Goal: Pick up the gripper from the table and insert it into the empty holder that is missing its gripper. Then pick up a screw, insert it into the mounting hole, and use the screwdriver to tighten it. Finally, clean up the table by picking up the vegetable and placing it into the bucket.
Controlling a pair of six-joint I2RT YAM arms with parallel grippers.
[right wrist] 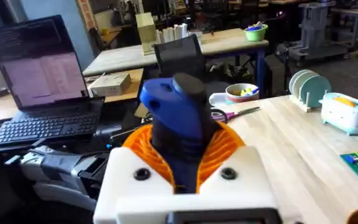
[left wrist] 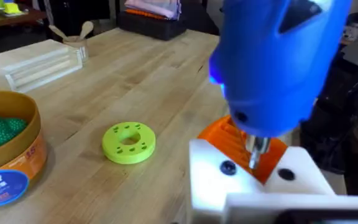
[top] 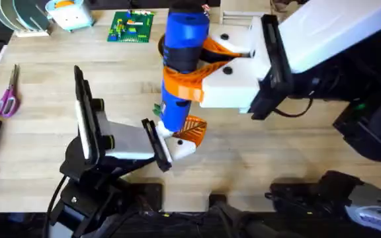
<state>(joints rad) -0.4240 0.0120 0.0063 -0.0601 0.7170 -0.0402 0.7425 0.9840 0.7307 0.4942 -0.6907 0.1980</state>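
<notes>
the pale wooden surface carries everything. the right arm's white tool, with orange ribbed pads, is clamped on the chunky bright-blue powered screwdriver, held upright near the surface's middle. below it sits the left arm's white tool; whether its fingers are apart or together i cannot tell. the screwdriver's thin metal bit comes down at the orange ribbed fingertip seated in the white angular holder. the tan round bucket with green contents stands near a lime-green disc.
</notes>
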